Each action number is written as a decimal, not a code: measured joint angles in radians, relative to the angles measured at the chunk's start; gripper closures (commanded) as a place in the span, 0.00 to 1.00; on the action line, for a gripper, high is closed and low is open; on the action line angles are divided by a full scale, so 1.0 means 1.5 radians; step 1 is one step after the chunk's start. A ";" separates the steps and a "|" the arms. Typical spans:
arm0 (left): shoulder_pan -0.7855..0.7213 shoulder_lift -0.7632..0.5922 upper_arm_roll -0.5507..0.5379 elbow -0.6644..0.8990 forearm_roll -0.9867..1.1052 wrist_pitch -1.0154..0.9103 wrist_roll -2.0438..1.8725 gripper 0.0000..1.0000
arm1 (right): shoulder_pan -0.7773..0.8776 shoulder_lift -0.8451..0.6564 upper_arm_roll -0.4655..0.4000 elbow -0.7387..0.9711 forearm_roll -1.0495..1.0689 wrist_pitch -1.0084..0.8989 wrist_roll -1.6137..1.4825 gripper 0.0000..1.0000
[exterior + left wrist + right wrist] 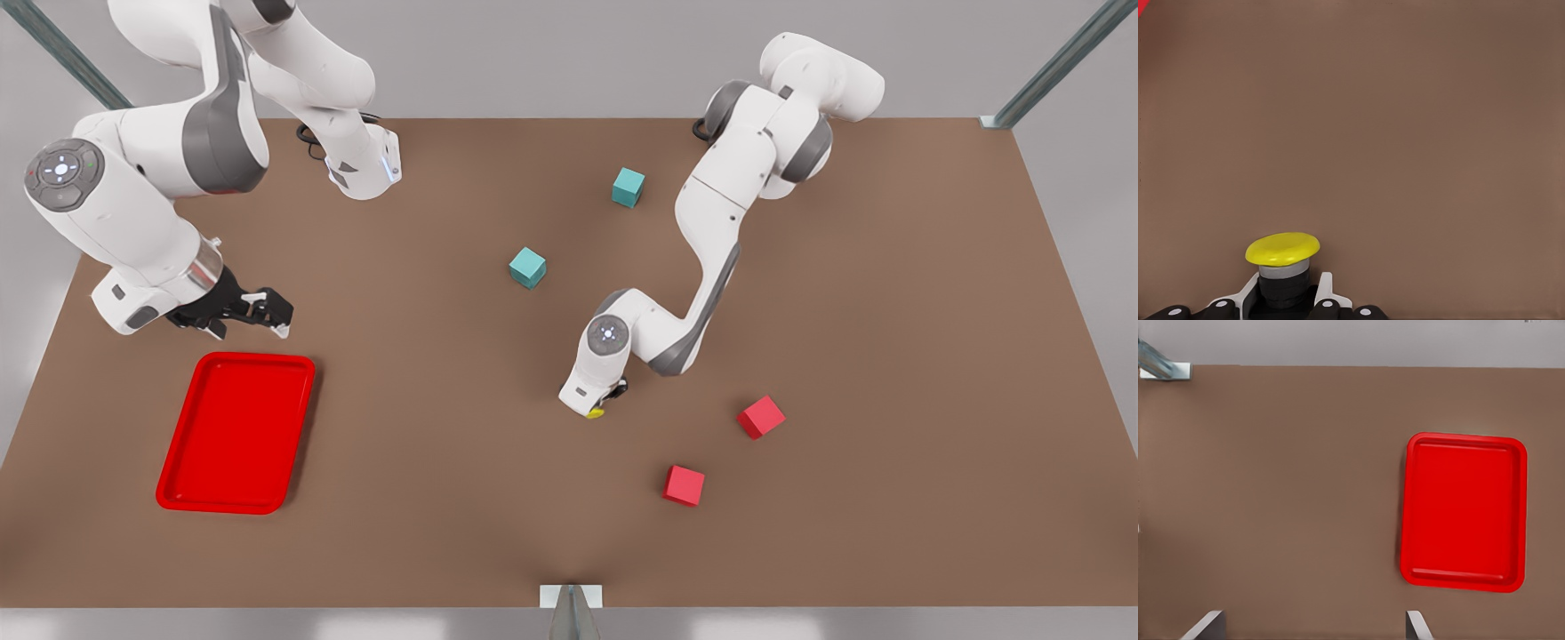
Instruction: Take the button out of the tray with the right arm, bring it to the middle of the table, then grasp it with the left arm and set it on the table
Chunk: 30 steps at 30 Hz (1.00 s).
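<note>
Nearest the front view's camera, two red cubes (684, 485) lie on the table (889, 356), not part of the job. Just beyond, near mid-table, the left gripper (605, 402) is low over the surface, clenched on the button (595, 412): in the left wrist view the fingers (1327, 288) pinch the black body w/ the yellow cap (1282, 247) sticking out clear, so the cap isn't squeezed and the button can be set down. I judge the handover done and the put-down the step in hand; whether it touches the table yet I can't tell. The tray (236, 433) sits toward the front view's left, nothing in it, well apart from the button. Behind the tray's far edge the right gripper (258, 311) hangs above the table, fingers spread, holding nothing; prob. parked out of the way, waiting. Farther back, two teal cubes (528, 267) stand apart from each other. Surface is flat matte brown; grey walls around, w/ metal struts (1058, 64) at the corners.
</note>
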State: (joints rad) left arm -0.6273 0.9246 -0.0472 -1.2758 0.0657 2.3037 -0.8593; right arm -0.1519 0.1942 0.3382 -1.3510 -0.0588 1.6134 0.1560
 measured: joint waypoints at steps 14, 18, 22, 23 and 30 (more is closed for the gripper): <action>-0.282 -0.036 0.322 -0.020 0.181 -0.359 -0.460 0.55 | 0.000 0.001 0.000 0.000 0.001 -0.001 -0.006 0.00; -0.283 -0.019 0.323 -0.032 0.225 -0.530 -0.651 0.55 | 0.005 0.018 0.000 0.000 0.001 0.000 -0.007 0.00; -0.285 0.009 0.322 -0.069 0.292 -0.621 -0.812 0.56 | -0.002 0.020 -0.001 0.001 -0.001 0.015 -0.008 0.00; -0.285 0.017 0.322 -0.083 0.305 -0.636 -0.847 0.56 | -0.002 0.021 -0.001 0.001 -0.003 0.019 -0.008 0.00; -0.284 0.097 0.315 -0.117 0.345 -0.678 -1.044 0.56 | -0.005 0.020 -0.002 0.001 -0.006 0.032 -0.009 0.00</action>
State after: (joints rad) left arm -1.0533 1.0695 0.4252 -1.4510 0.5833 1.2864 -2.4251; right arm -0.1587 0.2248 0.3357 -1.3489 -0.0682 1.6616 0.1419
